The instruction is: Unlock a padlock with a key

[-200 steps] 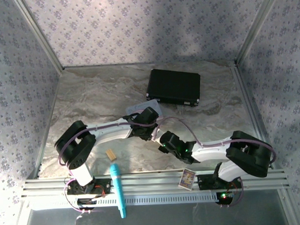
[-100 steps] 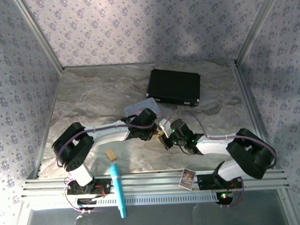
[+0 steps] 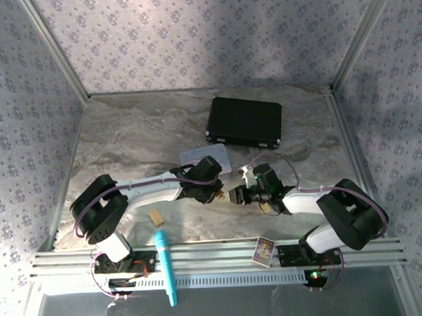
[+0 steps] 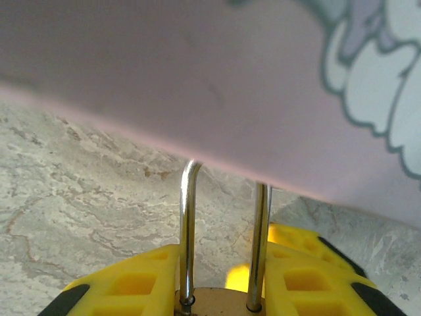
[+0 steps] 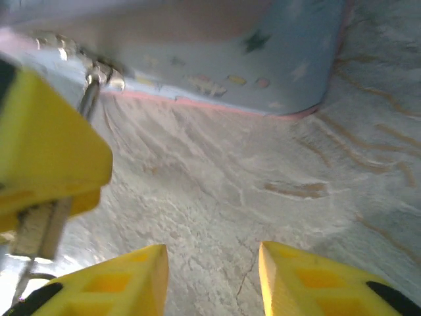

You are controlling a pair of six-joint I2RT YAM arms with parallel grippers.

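My left gripper (image 4: 223, 255) is shut on the padlock (image 4: 220, 304), with the brass body pinched between its yellow fingers (image 4: 131, 283). The silver shackle (image 4: 187, 230) stands up toward the pastel tin (image 4: 197, 79) and its top is hidden behind the tin's edge. In the top view the left gripper (image 3: 216, 194) sits just in front of the tin (image 3: 204, 157). My right gripper (image 3: 234, 196) faces it from the right, a small gap apart. The right gripper (image 5: 212, 253) is open over bare marble, with nothing between its fingers. The shackle (image 5: 89, 99) shows at the left of its view. The key is hidden.
A black case (image 3: 244, 122) lies at the back of the marble table (image 3: 127, 133). A tan block (image 3: 155, 217) and a teal pen (image 3: 165, 267) lie near the front left. A small card (image 3: 263, 250) stands on the front rail. Patterned walls enclose the table.
My right gripper was shut and now stands open. Its wrist has swung back and to the right. The left gripper still holds the padlock and has shifted only slightly.
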